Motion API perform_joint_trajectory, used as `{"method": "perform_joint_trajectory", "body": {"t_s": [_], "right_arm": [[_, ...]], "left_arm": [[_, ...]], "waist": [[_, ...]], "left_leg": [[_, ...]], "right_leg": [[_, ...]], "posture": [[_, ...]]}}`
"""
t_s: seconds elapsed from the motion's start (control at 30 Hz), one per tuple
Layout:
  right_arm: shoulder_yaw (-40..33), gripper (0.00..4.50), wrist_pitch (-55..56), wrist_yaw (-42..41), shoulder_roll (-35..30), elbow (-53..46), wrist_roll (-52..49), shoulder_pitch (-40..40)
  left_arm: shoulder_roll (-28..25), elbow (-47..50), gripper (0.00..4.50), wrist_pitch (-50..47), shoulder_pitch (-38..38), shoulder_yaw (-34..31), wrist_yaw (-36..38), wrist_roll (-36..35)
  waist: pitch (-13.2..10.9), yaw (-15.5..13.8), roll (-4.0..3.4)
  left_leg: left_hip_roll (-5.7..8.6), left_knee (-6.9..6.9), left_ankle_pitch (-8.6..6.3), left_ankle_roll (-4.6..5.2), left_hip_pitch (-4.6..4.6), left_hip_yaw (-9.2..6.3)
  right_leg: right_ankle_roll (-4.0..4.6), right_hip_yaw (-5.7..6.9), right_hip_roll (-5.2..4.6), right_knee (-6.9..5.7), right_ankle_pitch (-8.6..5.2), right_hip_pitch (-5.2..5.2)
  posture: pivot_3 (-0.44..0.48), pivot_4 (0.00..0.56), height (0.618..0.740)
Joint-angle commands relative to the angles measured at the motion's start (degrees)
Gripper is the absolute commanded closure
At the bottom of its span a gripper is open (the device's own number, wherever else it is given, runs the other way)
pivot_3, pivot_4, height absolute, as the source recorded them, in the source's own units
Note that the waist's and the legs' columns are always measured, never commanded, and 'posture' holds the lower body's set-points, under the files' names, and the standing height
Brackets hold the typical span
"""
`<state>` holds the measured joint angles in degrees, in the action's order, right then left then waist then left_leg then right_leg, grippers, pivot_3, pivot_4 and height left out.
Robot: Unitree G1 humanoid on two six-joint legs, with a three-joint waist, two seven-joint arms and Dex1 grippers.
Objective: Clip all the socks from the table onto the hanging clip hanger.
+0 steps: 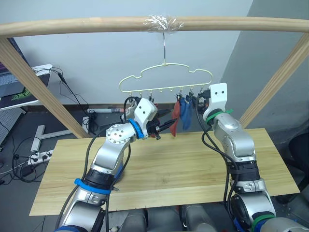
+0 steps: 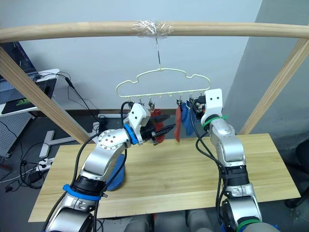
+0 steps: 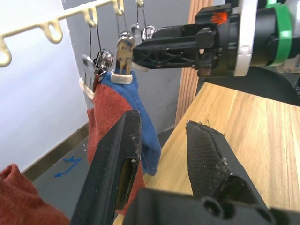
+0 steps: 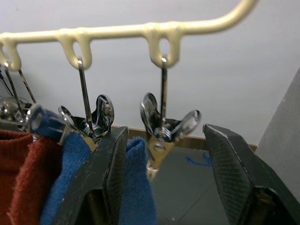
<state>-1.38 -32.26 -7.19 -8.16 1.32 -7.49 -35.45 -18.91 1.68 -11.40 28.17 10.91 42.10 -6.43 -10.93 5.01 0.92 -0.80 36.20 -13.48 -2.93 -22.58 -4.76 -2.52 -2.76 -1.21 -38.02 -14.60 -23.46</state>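
Note:
The pale yellow clip hanger (image 1: 164, 77) hangs by its hook from the taped pole. A rust red sock (image 1: 176, 113) and a blue sock (image 1: 186, 117) hang side by side from its right clips. Another red sock (image 2: 156, 115) hangs nearer the middle. My left gripper (image 1: 166, 126) is open and empty just left of the hanging pair, its fingers (image 3: 122, 154) pointing at them. My right gripper (image 4: 166, 133) is open at the hanger's right end, its fingers either side of a bare metal clip (image 4: 161, 136) next to the blue sock (image 4: 136, 187). On the table (image 1: 193, 164) a blue sock (image 2: 115, 180) lies partly under my left arm.
A round wooden pole frame (image 1: 96, 24) spans overhead, with slanted legs at the left (image 1: 43, 92) and right (image 1: 273, 87) of the table. Cables and a power strip (image 1: 38, 155) lie on the floor at the left, beside a laptop (image 1: 14, 89) on a white stand.

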Motion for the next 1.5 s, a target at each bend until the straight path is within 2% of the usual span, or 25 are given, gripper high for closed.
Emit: {"method": "perform_joint_trajectory", "body": {"t_s": [0.03, 1.0, 1.1, 1.2, 1.3, 1.33, 1.5], "right_arm": [[0.09, 1.84, 2.93, -1.73, 0.24, 0.91, -0.51, -2.47], [-0.55, 1.84, 6.84, -4.82, 0.52, 6.05, -1.14, -5.13], [-0.71, 2.46, 7.26, -4.77, 0.60, 6.39, -1.20, -5.26], [-0.87, 3.54, 7.63, -4.71, 0.63, 6.70, -1.25, -5.37], [-0.96, 4.32, 7.89, -4.80, 0.56, 6.86, -1.33, -5.43], [-0.99, 4.48, 7.96, -4.80, 0.55, 6.88, -1.36, -5.43], [-1.17, 4.48, 8.17, -4.96, 0.50, 6.90, -1.55, -5.45]], "left_arm": [[-0.11, 2.11, 2.66, -0.11, 1.25, -0.64, 0.02, -0.79], [0.53, 1.83, 2.66, -0.58, 1.60, -0.89, -0.68, -1.24], [0.65, 1.80, 2.66, -0.63, 1.68, -0.86, -0.77, -1.21], [0.80, 1.87, 2.66, -0.66, 1.63, -0.76, -0.91, -1.12], [0.93, 2.12, 2.66, -0.63, 1.38, -0.63, -1.11, -0.92], [0.96, 2.18, 2.66, -0.64, 1.30, -0.61, -1.18, -0.86], [1.31, 3.23, 2.66, -1.27, 0.61, -0.37, -2.01, -0.95]], "waist": [[0.00, 0.00, 0.00], [0.00, -0.05, 0.00], [0.00, -0.05, 0.00], [0.00, -0.05, 0.00], [0.00, -0.05, 0.00], [0.00, -0.05, 0.00], [0.00, -0.05, 0.00]], "left_leg": [[0.00, 0.00, 0.00, 0.00, 0.00, 0.00], [0.00, 0.00, 0.00, 0.00, 0.00, -0.01], [0.00, 0.00, 0.00, 0.00, -0.01, -0.01], [0.00, 0.00, 0.00, 0.00, -0.01, -0.01], [0.00, 0.00, 0.00, 0.00, 0.00, -0.01], [0.00, 0.00, 0.00, 0.00, 0.00, -0.01], [0.00, 0.00, 0.00, 0.00, 0.00, -0.01]], "right_leg": [[0.00, 0.00, 0.00, 0.00, 0.00, 0.00], [0.01, 0.01, 0.00, -0.01, 0.00, 0.00], [0.01, 0.01, 0.00, -0.01, 0.01, 0.00], [0.01, 0.01, 0.00, -0.01, 0.01, 0.00], [0.01, 0.01, 0.00, -0.01, 0.01, 0.00], [0.01, 0.01, 0.00, -0.01, 0.01, 0.00], [0.01, 0.01, 0.00, -0.01, 0.01, 0.00]], "posture": [[-0.075, 0.168, 0.737], [-0.067, 0.169, 0.737], [-0.067, 0.169, 0.737], [-0.066, 0.169, 0.737], [-0.066, 0.169, 0.737], [-0.066, 0.169, 0.737], [-0.065, 0.170, 0.737]]}}
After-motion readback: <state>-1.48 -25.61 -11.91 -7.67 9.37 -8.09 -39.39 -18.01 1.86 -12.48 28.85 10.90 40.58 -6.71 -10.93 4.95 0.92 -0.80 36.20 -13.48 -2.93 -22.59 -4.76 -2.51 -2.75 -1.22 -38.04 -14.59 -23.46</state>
